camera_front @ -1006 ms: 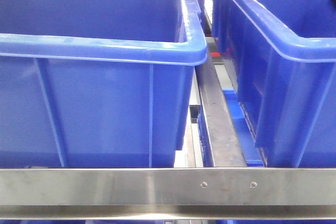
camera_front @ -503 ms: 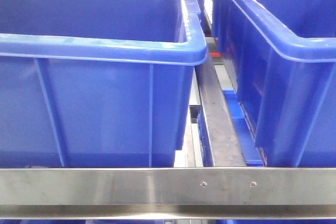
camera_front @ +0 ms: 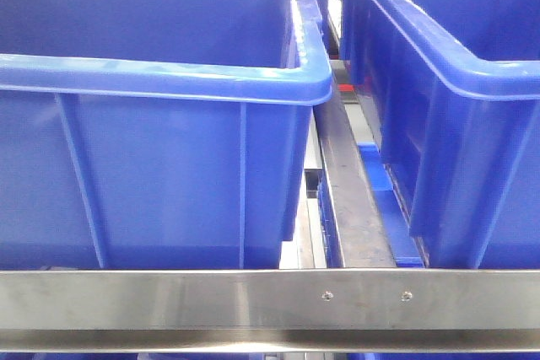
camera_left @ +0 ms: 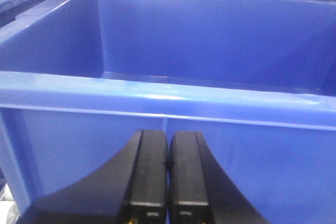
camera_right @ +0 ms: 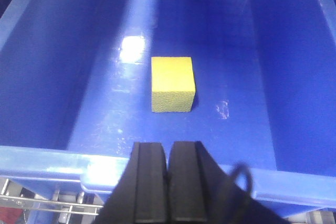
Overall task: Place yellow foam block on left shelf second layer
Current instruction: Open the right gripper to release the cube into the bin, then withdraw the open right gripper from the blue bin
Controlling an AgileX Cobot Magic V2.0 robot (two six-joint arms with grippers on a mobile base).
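Observation:
The yellow foam block (camera_right: 172, 84) lies on the floor of a blue bin (camera_right: 47, 51), seen only in the right wrist view. My right gripper (camera_right: 168, 148) is shut and empty, over the bin's near rim, short of the block. My left gripper (camera_left: 168, 137) is shut and empty, in front of the outer wall of another blue bin (camera_left: 210, 98), just below its rim. Neither gripper nor the block shows in the front view.
The front view shows two blue bins side by side, one on the left (camera_front: 169, 82) and one on the right (camera_front: 439, 65), on a metal shelf with a steel front rail (camera_front: 270, 301) and a steel divider (camera_front: 350, 200) between them. A wire rack (camera_right: 37, 200) lies below the right bin.

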